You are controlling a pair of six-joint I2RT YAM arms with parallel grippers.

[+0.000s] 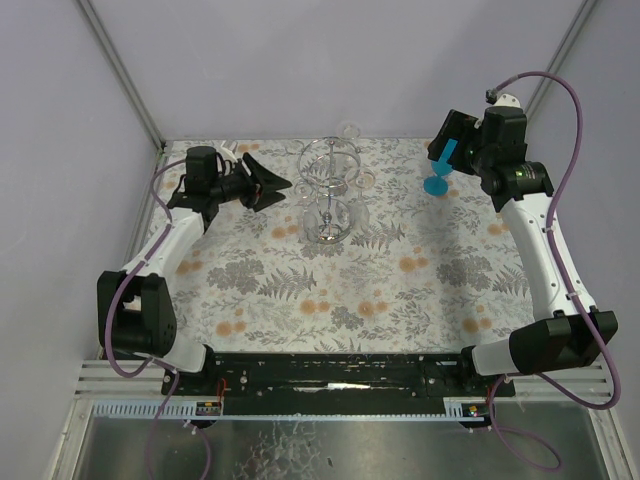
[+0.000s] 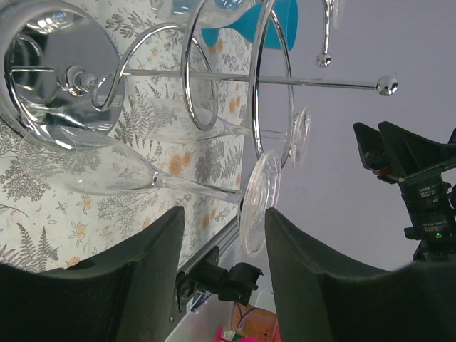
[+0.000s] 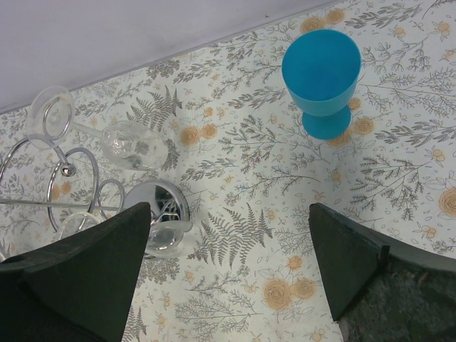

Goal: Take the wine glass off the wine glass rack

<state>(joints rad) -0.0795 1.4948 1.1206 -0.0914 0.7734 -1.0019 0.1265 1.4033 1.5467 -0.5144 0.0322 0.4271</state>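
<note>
The chrome wine glass rack stands at the back middle of the table, its round base and wire rings filling the left wrist view. A clear wine glass hangs upside down from a ring, its round foot just past the wire. My left gripper is at the rack's left side. Its jaws stand apart on either side of that foot, with a gap still showing on the stem side. My right gripper hovers open at the back right, with nothing in it.
A blue goblet stands on the floral tablecloth under my right gripper, also in the right wrist view. A second clear glass hangs on the rack's far side. Grey walls enclose the back and sides.
</note>
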